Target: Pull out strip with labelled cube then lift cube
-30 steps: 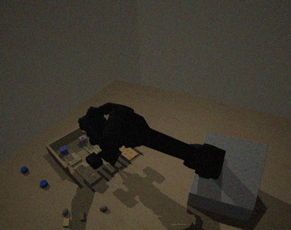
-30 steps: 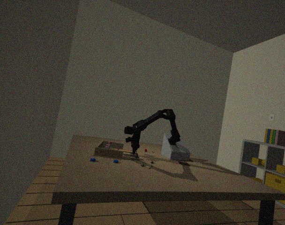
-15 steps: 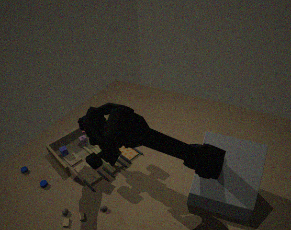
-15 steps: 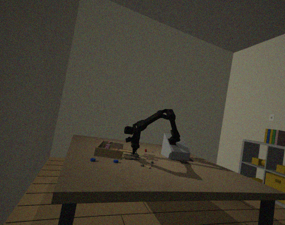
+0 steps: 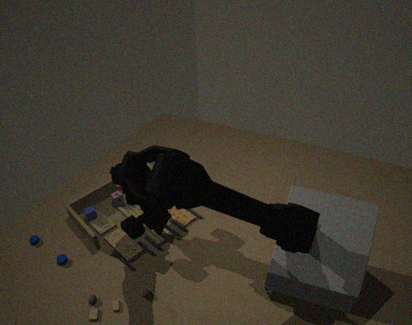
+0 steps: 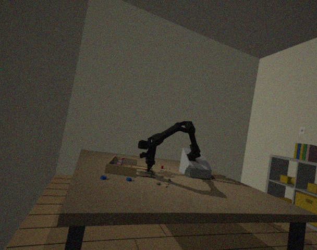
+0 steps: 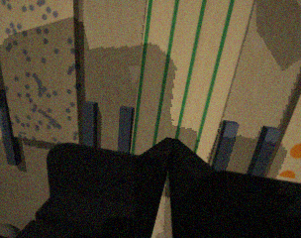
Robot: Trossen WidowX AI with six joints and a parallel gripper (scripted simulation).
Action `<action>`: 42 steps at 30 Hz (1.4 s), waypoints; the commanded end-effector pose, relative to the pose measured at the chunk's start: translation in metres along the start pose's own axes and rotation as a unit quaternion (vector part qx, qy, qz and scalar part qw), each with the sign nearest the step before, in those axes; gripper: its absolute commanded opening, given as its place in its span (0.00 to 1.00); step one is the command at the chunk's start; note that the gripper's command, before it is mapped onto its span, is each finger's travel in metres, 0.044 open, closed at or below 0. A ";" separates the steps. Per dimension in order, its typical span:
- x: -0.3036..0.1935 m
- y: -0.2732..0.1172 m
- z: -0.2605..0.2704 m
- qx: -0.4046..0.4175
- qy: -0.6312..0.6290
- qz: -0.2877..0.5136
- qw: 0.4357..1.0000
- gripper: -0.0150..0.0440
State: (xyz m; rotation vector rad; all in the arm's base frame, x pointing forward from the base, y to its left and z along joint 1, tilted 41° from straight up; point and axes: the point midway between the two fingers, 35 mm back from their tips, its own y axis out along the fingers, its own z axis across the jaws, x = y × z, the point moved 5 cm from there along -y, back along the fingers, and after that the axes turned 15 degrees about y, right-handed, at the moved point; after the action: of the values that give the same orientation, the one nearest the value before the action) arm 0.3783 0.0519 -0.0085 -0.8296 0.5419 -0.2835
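Note:
My gripper [image 5: 159, 232] [image 6: 148, 170] [image 7: 170, 144] is shut and empty, low over the front end of the green-striped strip [image 7: 186, 79]. Dark blue bars [image 7: 226, 145] [image 7: 125, 129] stand at both sides of that end. A blue-speckled strip [image 7: 39, 94] lies to the left in the wrist view; an orange-dotted strip [image 5: 181, 215] [image 7: 299, 151] lies to the right. At the back, a pink cube [image 5: 118, 198] with a faint mark and a purple-blue cube [image 5: 89, 212] sit in the box; a red thing [image 5: 118, 187] is mostly hidden. I cannot read any label or see whether the strips are whole.
The wooden box [image 5: 80, 221] [image 6: 120, 170] has raised walls around the strips' back part. Two blue discs [image 5: 34, 240] [image 5: 62, 259] lie outside it. Small blocks [image 5: 93, 313] [image 5: 116, 306] and dark pieces [image 5: 92, 299] [image 5: 148, 295] lie farther forward. A small red object [image 6: 161, 166] stands behind the gripper.

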 end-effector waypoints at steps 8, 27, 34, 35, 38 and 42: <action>0.001 0.004 0.001 0.001 0.000 0.003 1.000 0.25; -0.022 0.005 -0.006 0.001 0.001 0.003 1.000 0.25; -0.032 0.005 -0.009 0.000 0.001 0.004 1.000 0.25; -0.034 0.005 -0.010 0.000 0.001 0.004 1.000 0.25; -0.038 0.005 -0.011 0.000 0.001 0.004 1.000 0.25; -0.044 0.005 -0.013 0.000 0.002 0.004 1.000 0.25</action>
State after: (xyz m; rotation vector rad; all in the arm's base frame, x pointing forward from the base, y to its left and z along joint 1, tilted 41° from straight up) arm 0.3444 0.0611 -0.0032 -0.8251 0.5370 -0.2933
